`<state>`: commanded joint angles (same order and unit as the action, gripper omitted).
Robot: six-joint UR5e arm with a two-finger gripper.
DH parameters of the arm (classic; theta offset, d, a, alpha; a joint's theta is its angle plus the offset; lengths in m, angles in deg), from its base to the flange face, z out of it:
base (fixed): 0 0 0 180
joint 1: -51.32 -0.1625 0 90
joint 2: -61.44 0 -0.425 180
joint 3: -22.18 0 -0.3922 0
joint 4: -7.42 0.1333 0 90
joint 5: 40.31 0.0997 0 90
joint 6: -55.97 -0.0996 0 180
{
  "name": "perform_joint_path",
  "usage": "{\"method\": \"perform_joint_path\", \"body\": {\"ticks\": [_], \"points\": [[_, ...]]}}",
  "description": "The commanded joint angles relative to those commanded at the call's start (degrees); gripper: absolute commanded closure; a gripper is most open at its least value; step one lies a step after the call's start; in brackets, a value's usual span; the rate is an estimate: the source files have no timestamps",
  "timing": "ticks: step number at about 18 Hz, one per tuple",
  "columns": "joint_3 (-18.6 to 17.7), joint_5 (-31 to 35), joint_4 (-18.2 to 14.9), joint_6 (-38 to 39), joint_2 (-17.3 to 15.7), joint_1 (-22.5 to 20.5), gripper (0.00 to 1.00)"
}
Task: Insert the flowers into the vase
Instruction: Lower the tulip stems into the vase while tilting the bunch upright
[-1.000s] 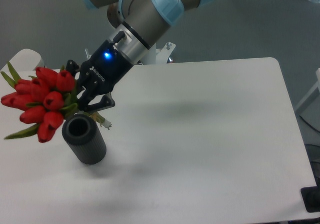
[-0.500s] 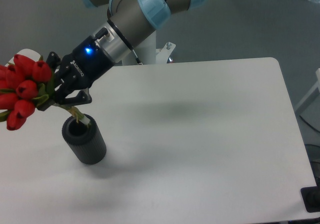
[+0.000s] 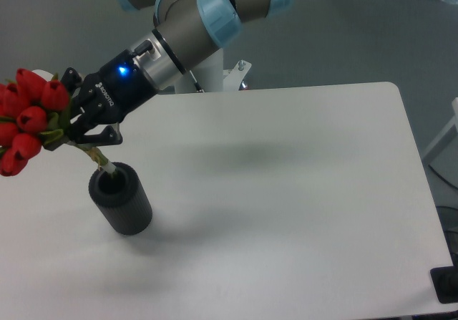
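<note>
The flowers [image 3: 28, 119], a bunch of red tulip buds with green leaves, hang at the far left edge, tilted up and to the left. Their stem ends [image 3: 102, 165] point down into the mouth of the vase [image 3: 120, 198], a dark grey ribbed cylinder standing on the white table [image 3: 286, 191]. My gripper [image 3: 80, 130] is shut on the flower stems just above and left of the vase mouth. Part of the bunch is cut off by the frame's left edge.
The arm's grey and light-blue links [image 3: 207, 12] reach in from the top centre. A white mount [image 3: 232, 73] stands at the table's far edge. A dark object [image 3: 447, 284] sits at the lower right corner, on the table's edge.
My gripper has carried the flowers left and up, tilting the bunch so the stems now point into the vase mouth. The vase has not moved.
</note>
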<state>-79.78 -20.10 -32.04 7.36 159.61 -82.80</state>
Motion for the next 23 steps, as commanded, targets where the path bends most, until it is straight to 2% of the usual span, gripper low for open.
{"method": "perform_joint_path", "body": {"ticks": [13, 23], "points": [[-0.78, 0.7, 0.0, -2.55, 4.48, 0.35, 0.75], [-6.23, 0.62, 0.0, -10.28, 5.1, -0.09, 0.75]]}}
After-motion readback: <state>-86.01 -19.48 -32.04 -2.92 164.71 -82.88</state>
